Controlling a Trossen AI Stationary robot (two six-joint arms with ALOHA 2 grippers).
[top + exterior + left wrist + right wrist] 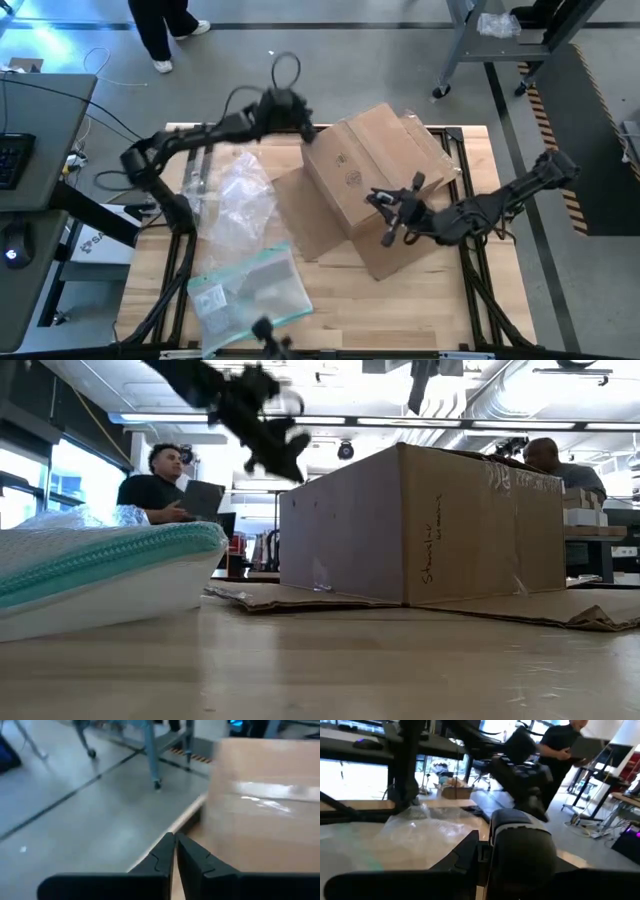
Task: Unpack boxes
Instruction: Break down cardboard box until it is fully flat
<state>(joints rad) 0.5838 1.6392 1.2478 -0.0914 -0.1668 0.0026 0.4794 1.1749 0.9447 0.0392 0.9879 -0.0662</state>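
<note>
Brown cardboard box [375, 170] standing on the wooden desk [400, 310], toward its far right part, flaps splayed flat around the base, clear tape along the seam. Long axis running diagonally across the desk, from the far left toward the near right.

Left tool [300, 125] raised off the desk, just beside the box's far-left top corner; fingers [167, 852] pressed together, pinching nothing. Seen from its own wrist, box directly ahead and slightly to one side, taped seam facing it, desk edge and floor off to the other side. In the low view, same tool [278, 448] hanging above and just outside the box's left wall, apart from the cardboard.

Right tool [392, 222] lying over the near end of the box, on or just above the cardboard; contact not clear. Narrowly parted at most, and whether anything is pinched cannot be told: own wrist view blocked by a dark rounded body close in front.

Bubble wrap [240, 195] and a clear pouch with a teal edge [250, 290] lying on the desk well behind and below the left tool, away from the box.

Judgement: both tools about equally near the box, at opposite ends of its long axis. For the left tool, likely a short reach forward and down onto the taped seam or the top edge.
</note>
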